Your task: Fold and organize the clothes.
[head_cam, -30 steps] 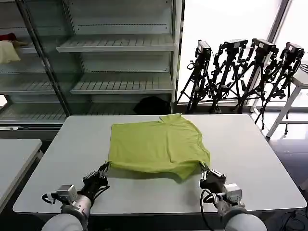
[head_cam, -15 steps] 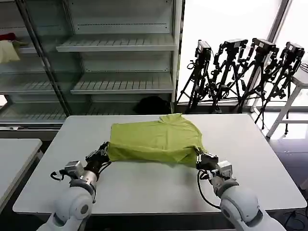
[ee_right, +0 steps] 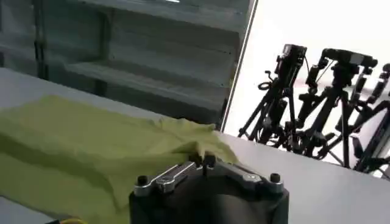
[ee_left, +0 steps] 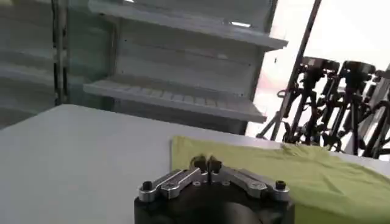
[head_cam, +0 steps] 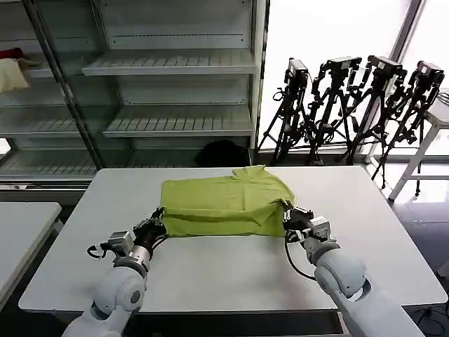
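The clothes are one lime yellow-green T-shirt point(head_cam: 224, 200) lying on the grey table point(head_cam: 231, 270), collar toward the right. Its near side edge is lifted and doubled back over the body. My left gripper point(head_cam: 159, 220) is shut on that edge's left corner, and my right gripper point(head_cam: 287, 211) is shut on the right corner. In the left wrist view the closed left gripper point(ee_left: 206, 163) pinches the edge of the shirt point(ee_left: 317, 176). The right wrist view has the right gripper point(ee_right: 204, 160) closed on a raised tuft of the shirt point(ee_right: 73, 146).
Metal shelving point(head_cam: 168, 64) stands behind the table, with a cream-and-red cloth bundle point(head_cam: 10, 70) on its left shelf. Several black camera tripods point(head_cam: 351, 105) stand at the back right. Another grey table point(head_cam: 21, 225) is on the left, a white one point(head_cam: 438, 116) on the right.
Both grippers have carried the near side edge away from me, up and over the shirt toward its far side. The visible shirt is now shorter, with a fold along its near edge.
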